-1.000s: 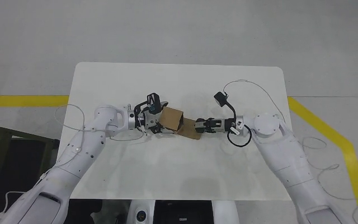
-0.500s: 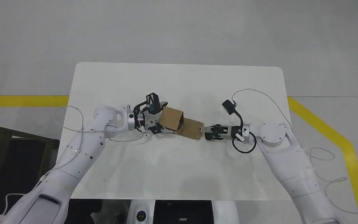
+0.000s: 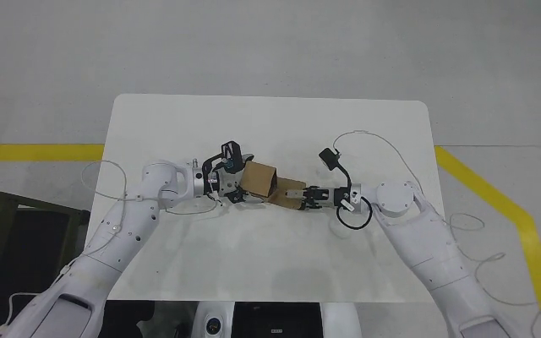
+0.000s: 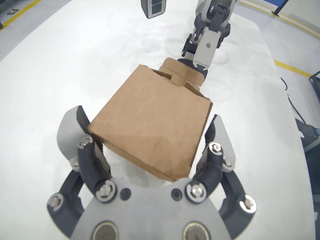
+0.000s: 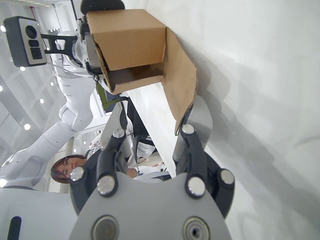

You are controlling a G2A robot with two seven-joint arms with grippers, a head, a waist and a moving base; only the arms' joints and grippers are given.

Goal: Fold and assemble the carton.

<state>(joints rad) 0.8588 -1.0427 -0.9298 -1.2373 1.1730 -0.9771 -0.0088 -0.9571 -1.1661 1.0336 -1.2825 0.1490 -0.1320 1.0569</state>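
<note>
Left hand [image 3: 230, 184] is clamped on the brown cardboard carton [image 3: 264, 182], which is held just left of the middle of the top view above the white tabletop [image 3: 169, 127]. From the left wrist, its two fingers [image 4: 83, 126] press on opposite side walls at the carton's near end, and the plain top wall runs away from the camera.

Right hand [image 3: 297, 197] sits just right of the frame's middle, at the carton's other end, with its fingers spread apart. In the right wrist view the free edge of the long cardboard flap [image 5: 180, 86] meets the inner face of one finger [image 5: 193, 126], while the other finger stands well clear of the cardboard.

That same view looks straight into the carton's open end: a hollow box with smooth cardboard walls, shadowed deeper in, and the flap hinged on one wall and stretched out above the tabletop toward the camera.

The left wrist view gives the outside of that end, with a notched edge on the top wall and folded cardboard layers beyond it, and one grey finger plate of the right hand lying over them.

The top view sets both arms in one line across the middle of the frame. A thin white cable [image 3: 380, 135] loops over the tabletop at right.
</note>
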